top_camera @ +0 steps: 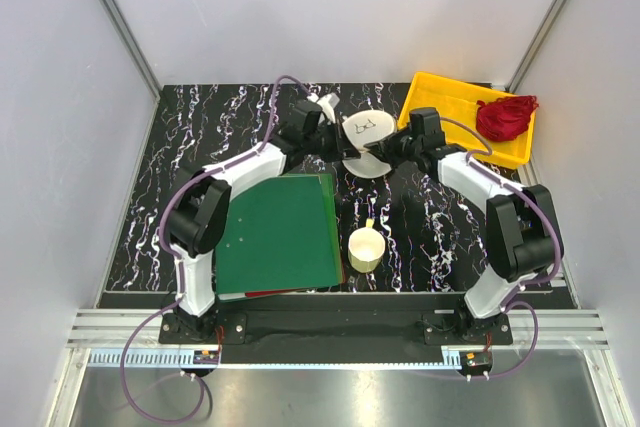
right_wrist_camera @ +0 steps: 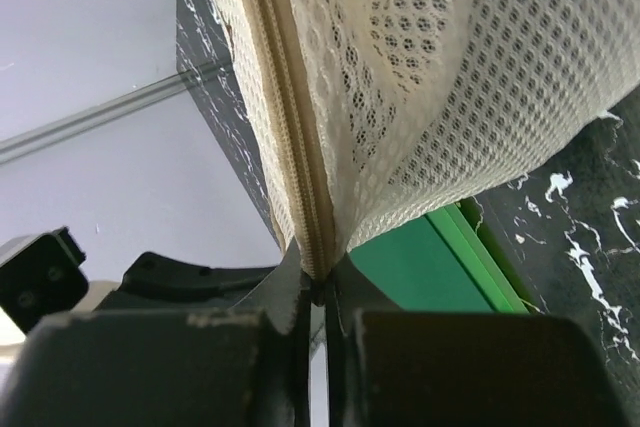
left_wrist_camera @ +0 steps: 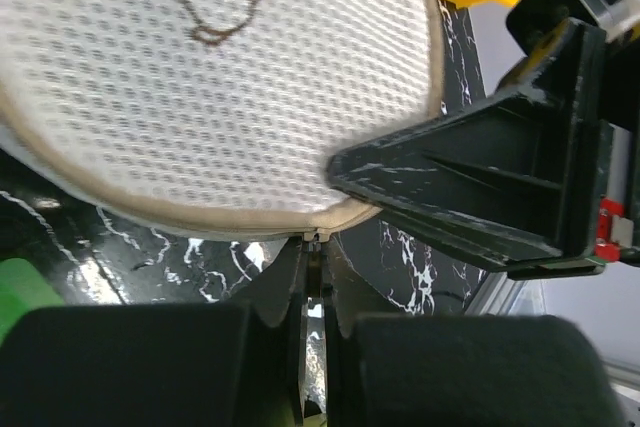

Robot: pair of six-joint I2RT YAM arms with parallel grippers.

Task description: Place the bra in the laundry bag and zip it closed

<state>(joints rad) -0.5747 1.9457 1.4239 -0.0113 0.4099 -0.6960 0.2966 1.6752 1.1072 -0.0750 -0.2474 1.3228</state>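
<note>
My left pincer (left_wrist_camera: 312, 247) and right pincer (right_wrist_camera: 318, 282) are both clenched on the rim of the laundry bag (top_camera: 365, 132), held up at the far middle. No bra shows, so I judge it is inside. The zipper (right_wrist_camera: 290, 147) looks shut where visible; the rest is hidden.

The laundry bag (top_camera: 365, 132) is round and cream-white. It is made of mesh with lots of little holes. A thin brown line drawing (left_wrist_camera: 205, 35) sits on its flat face. A tan zipper (right_wrist_camera: 290, 147) runs along its rim. The bag is just beside the yellow tray (top_camera: 455, 107), on the tray's left. It does not lie flat: one round face tips up and the rest hangs under it. The left gripper (left_wrist_camera: 313, 247) pinches the rim on the side away from the tray. The right gripper (right_wrist_camera: 318, 282) pinches the zipper edge on the tray side.
</note>
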